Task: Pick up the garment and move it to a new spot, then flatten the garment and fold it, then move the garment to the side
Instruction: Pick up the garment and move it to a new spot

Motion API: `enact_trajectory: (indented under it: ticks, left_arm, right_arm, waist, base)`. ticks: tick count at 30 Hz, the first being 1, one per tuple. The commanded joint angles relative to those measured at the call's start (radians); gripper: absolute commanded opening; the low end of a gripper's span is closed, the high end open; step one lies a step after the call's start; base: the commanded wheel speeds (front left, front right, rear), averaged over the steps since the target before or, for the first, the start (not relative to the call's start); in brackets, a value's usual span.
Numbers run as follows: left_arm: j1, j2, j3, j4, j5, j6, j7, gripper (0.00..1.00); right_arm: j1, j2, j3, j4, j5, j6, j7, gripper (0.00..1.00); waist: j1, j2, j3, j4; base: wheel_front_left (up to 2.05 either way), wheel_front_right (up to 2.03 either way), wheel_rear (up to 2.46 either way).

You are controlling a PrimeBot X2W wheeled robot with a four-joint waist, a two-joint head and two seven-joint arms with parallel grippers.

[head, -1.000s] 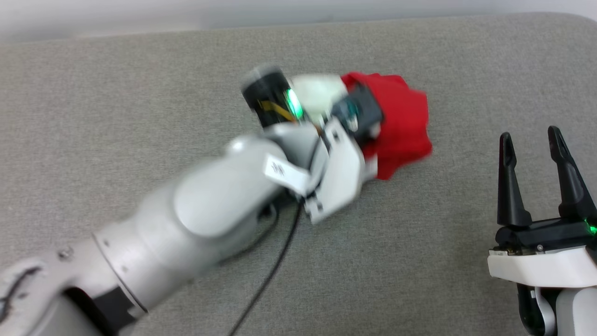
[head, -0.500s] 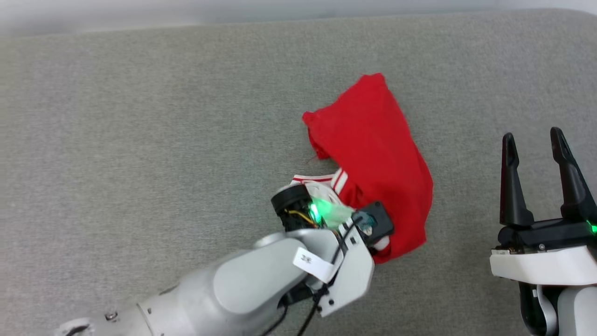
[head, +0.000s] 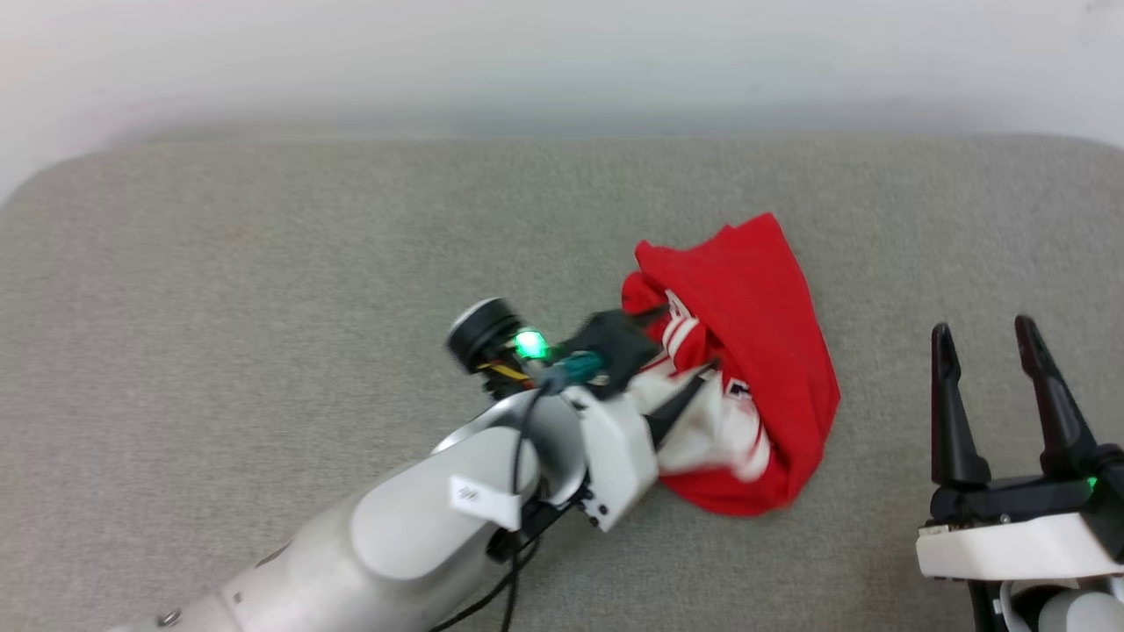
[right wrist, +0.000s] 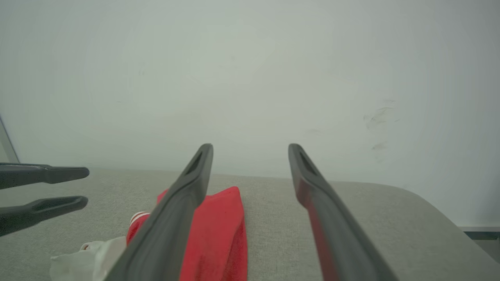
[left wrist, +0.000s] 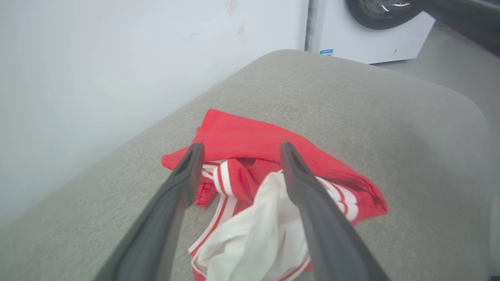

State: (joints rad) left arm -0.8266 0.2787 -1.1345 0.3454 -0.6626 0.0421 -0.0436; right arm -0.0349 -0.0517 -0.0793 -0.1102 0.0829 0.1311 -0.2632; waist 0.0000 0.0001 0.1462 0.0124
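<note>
- Grey woven fabric cushion (head: 263, 263): lies under both grippers.
- Red jersey-style garment (head: 773, 298), white sleeves, red-white striped trim: crumpled on cushion, white sleeve between left jaws, red body beyond their tips.
- Left gripper (left wrist: 241, 146): jaws spread wide, not clamping the cloth.
- Right gripper (head: 982, 326): jaws wide, empty, garment off to its left.

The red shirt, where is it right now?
In the head view the red shirt lies crumpled on the grey cushion, right of centre; the left arm's open jaws straddle its white sleeve.
</note>
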Motion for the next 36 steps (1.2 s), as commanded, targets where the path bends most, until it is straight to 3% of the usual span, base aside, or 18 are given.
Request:
enact_trajectory:
  ticks: [1,11,19,25,33,36]
  left_arm:
    - [0.029,0.015,0.016,-0.011,-0.003,0.023,-0.022,1.0]
    - [0.236,0.142,0.196,-0.089,-0.018,0.275,-0.208,1.0]
    - [0.457,0.193,0.404,-0.215,0.064,0.392,-0.223,1.0]
    - [0.638,0.164,0.584,-0.299,0.174,0.41,-0.223,1.0]
    - [0.792,0.088,0.723,-0.333,0.292,0.35,-0.223,1.0]
    - [0.829,0.056,0.769,-0.323,0.328,0.304,-0.223,1.0]
  right_arm:
    - [0.012,0.003,0.003,0.006,0.001,-0.001,-0.002,1.0]
    - [0.068,0.002,0.009,0.045,0.004,-0.001,-0.002,1.0]
    - [0.102,0.002,0.005,0.076,0.003,-0.001,-0.002,1.0]
    - [0.113,0.002,0.009,0.105,0.008,-0.001,-0.002,1.0]
    - [0.123,0.002,0.013,0.136,0.023,-0.001,-0.002,1.0]
    - [0.127,0.002,0.012,0.147,0.031,-0.001,-0.002,1.0]
  waist:
    - [0.0,-0.0001,-0.03,0.022]
    - [0.0,-0.0001,-0.1,0.052]
    - [0.0,-0.0001,-0.138,0.069]
    - [0.0,-0.0001,-0.154,0.073]
    - [0.0,-0.0001,-0.167,0.076]
    - [0.0,-0.0001,-0.172,0.077]
  base:
    - [0.0,0.0,0.0]
    - [0.0,0.0,0.0]
    - [0.0,0.0,0.0]
    - [0.0,0.0,0.0]
    - [0.0,0.0,0.0]
    - [0.0,0.0,0.0]
